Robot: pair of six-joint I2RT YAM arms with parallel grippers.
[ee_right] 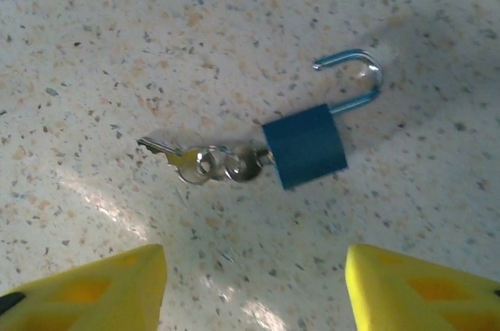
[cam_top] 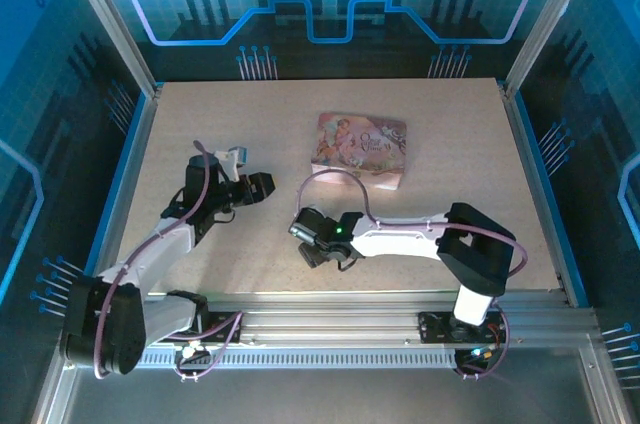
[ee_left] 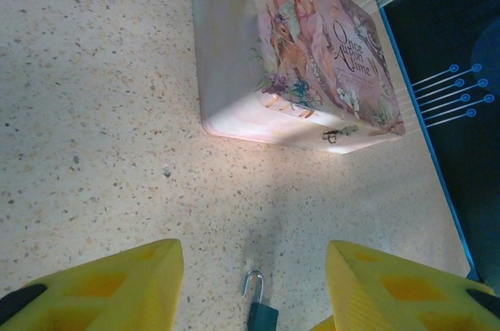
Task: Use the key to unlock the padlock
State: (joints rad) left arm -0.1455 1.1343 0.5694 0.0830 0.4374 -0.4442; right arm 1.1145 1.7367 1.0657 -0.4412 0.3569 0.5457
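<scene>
On the speckled tabletop (ee_right: 94, 42) under the right wrist, the key (ee_right: 250, 164) and padlock (ee_right: 306, 146) lie flat in one line running left to right and climbing slightly. A spare key (ee_right: 160, 148) on a small ring (ee_right: 205, 164) points left, the key's head touches the bottom face of the body, and the shackle (ee_right: 355, 81) points up and to the right. The padlock has a plain blue body. Its thin silvery shackle stands open, with one leg in the body and the hooked end free. The right gripper (ee_right: 254, 268) is spread wide just short of the padlock, with nothing between its yellow fingers (ee_right: 94, 292). From the left wrist, the left gripper (ee_left: 254, 257) is also spread, the padlock lying untouched on the table beyond its fingers, shackle aimed toward the pink box (ee_left: 297, 58). Bare tabletop surrounds the padlock. The box sits well apart from it, near the middle of the table.
</scene>
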